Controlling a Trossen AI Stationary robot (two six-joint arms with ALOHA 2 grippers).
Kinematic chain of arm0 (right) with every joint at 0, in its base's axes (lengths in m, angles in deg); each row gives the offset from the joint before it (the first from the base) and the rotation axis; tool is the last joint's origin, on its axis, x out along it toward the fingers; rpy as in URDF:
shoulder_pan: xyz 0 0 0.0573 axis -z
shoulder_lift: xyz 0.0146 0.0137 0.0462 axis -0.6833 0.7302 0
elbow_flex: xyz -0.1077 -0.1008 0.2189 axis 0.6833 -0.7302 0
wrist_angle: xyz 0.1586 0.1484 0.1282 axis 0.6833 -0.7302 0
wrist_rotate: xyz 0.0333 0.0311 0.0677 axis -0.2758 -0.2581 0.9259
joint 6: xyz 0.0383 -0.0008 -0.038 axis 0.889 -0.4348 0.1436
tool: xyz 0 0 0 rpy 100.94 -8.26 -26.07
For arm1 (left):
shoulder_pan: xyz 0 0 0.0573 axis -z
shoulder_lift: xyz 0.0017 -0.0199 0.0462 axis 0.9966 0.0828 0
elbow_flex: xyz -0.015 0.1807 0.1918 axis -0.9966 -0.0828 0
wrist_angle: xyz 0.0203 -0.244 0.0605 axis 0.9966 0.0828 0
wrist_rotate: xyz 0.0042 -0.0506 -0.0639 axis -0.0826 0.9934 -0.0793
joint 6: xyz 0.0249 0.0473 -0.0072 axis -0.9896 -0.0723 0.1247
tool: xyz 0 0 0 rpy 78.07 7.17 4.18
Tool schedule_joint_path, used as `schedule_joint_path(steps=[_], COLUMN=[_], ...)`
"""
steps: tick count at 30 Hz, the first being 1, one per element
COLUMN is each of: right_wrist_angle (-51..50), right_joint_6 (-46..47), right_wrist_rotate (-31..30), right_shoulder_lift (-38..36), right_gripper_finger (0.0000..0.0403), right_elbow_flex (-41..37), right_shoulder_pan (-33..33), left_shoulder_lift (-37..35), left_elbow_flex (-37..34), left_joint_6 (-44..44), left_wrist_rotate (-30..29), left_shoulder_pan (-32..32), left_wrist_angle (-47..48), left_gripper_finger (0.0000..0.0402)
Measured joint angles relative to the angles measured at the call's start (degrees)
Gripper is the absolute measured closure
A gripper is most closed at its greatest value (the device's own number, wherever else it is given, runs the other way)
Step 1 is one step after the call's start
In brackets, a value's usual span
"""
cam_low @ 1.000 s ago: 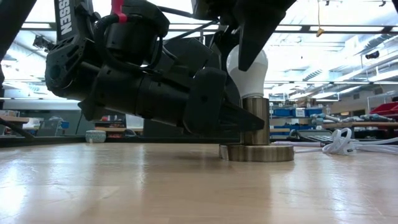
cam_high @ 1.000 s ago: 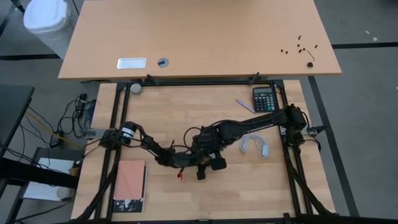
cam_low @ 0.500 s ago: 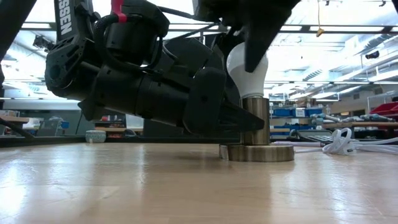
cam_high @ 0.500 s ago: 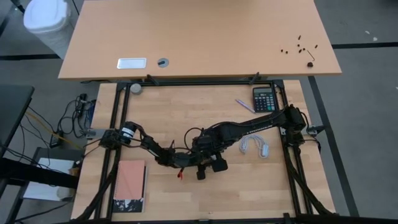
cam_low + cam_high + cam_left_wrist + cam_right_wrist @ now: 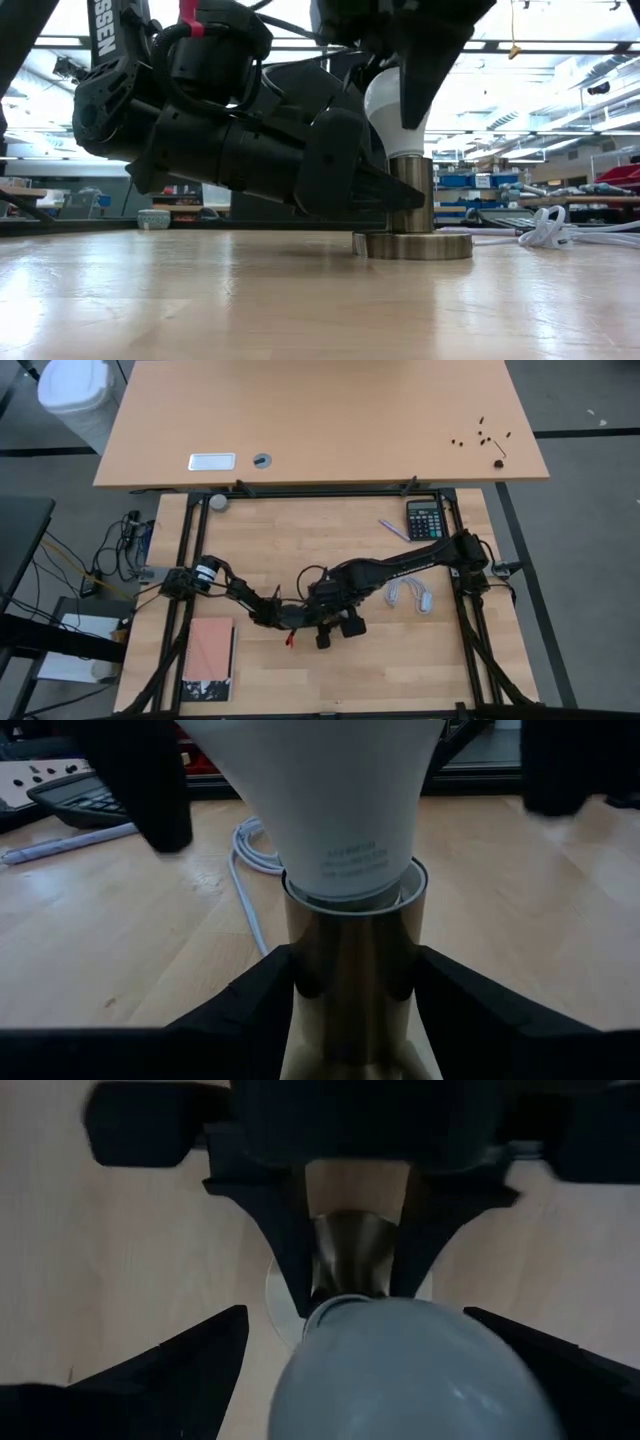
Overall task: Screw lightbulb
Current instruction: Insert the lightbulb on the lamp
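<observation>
White lightbulb (image 5: 397, 112), brass-coloured socket (image 5: 411, 198), white cord (image 5: 560, 228), black claws, pale wood table (image 5: 390, 660).

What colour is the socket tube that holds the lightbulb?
The socket tube is shiny brass-gold; the left wrist view shows it best.

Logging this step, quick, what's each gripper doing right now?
Left gripper: shut on the brass socket, just below the lightbulb.
Right gripper: open, fingers either side of the lightbulb, not gripping.

The right end effector (image 5: 400, 70) has turned a little around the small white pear-shaped lightbulb (image 5: 388, 120); its dark finger now hangs further across the globe.
</observation>
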Motion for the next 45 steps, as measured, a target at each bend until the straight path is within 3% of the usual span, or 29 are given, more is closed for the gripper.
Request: schedule_joint_path(steps=[12, 23, 33, 45], right_wrist_angle=[0.89, 0.07, -0.02, -1.10], right_joint_6=[0.46, -0.27, -2.89, -9.36], right_wrist_rotate=[-0.55, -0.79, -0.90, -0.98], right_shoulder_lift=[0.17, 0.17, 0.17, 0.14], right_gripper_finger=[0.0035, 0.0103, 0.0140, 0.0133], right_elbow_flex=[-0.71, -0.68, -0.68, -0.66], right_shoulder_pan=[-0.31, -0.31, -0.43, -1.17], left_shoulder_lift=[0.00, 0.00, 0.00, 0.00], left_elbow_flex=[-0.03, -0.03, -0.03, -0.01], left_joint_6=[0.11, 0.21, 0.24, 0.17], left_wrist_rotate=[-0.01, 0.01, 0.03, 0.03], left_shoulder_pan=[0.00, 0.00, 0.02, 0.02], left_wrist_angle=[-0.02, -0.02, -0.02, -0.04], left_gripper_finger=[0.0203, 0.0203, 0.0203, 0.0204])
